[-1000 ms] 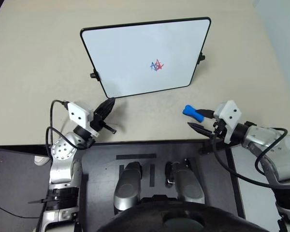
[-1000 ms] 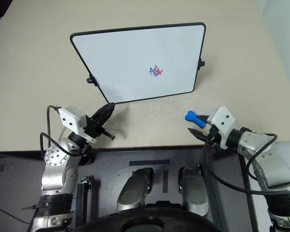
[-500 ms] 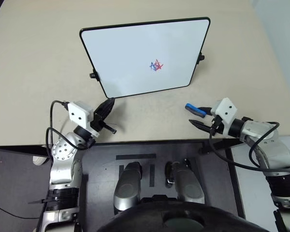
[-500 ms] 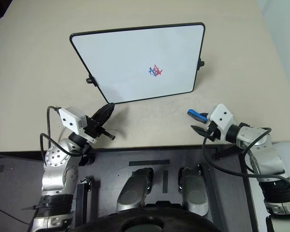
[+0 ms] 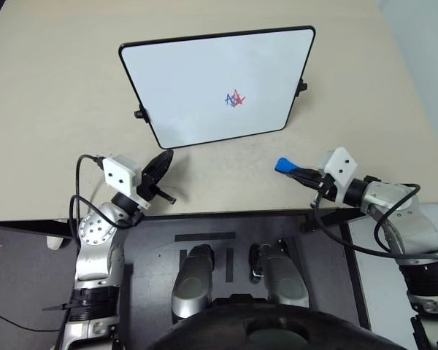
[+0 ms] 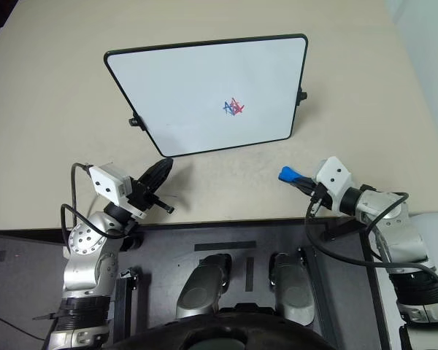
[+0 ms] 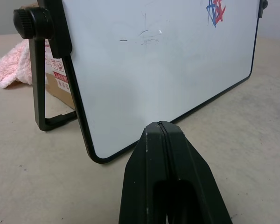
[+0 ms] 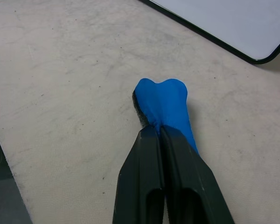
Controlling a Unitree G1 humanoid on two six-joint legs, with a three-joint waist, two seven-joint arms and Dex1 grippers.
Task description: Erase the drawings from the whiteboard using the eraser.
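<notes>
The whiteboard (image 5: 212, 80) stands tilted on the beige table, black-rimmed, with knobs on two sides. The drawings (image 5: 235, 99), a small red and blue scribble, sit right of its middle and also show as drawings (image 7: 216, 10) in the left wrist view. My right gripper (image 5: 301, 173) is shut on the blue eraser (image 5: 284, 165), whose flared end sticks out past the fingertips (image 8: 155, 135) just over the table, to the right of and below the board. My left gripper (image 5: 166, 155) is shut and empty, its tips close to the board's near left corner (image 7: 100, 156).
Behind the board lie a pink cloth (image 7: 11, 67) and a cardboard box (image 7: 58, 77). The table's near edge (image 5: 226, 213) runs just under both grippers, with a dark platform below. Bare table spans between the grippers and the board.
My right gripper has closed its fingers on the eraser, which lay between open fingers before. The left arm has kept still.
</notes>
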